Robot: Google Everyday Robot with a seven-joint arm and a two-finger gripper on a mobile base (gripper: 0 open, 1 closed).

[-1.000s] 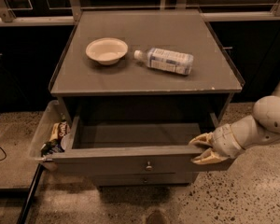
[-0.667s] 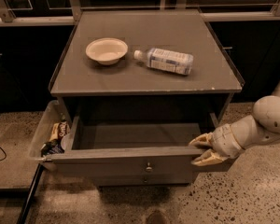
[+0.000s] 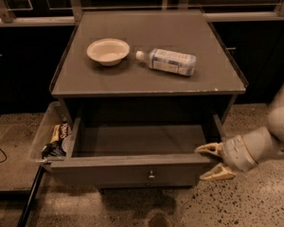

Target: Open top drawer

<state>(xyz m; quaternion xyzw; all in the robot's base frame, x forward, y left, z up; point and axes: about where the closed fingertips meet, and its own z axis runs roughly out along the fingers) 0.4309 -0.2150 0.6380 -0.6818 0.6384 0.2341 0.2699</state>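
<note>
Drawer: wide grey flat-fronted top drawer [image 3: 128,167], round metal knob [image 3: 151,175], is being shown standing open beyond the desk [image 3: 146,82] front edge.
Gripper: cream two-finger gripper [image 3: 213,161] is being held at its right front corner, jaws apart astride the panel end, likely for pulling.

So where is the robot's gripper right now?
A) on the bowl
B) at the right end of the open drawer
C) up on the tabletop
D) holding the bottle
B: the gripper sits at the right front corner of the pulled-out drawer, while the bowl and bottle lie apart from it on top.
</note>
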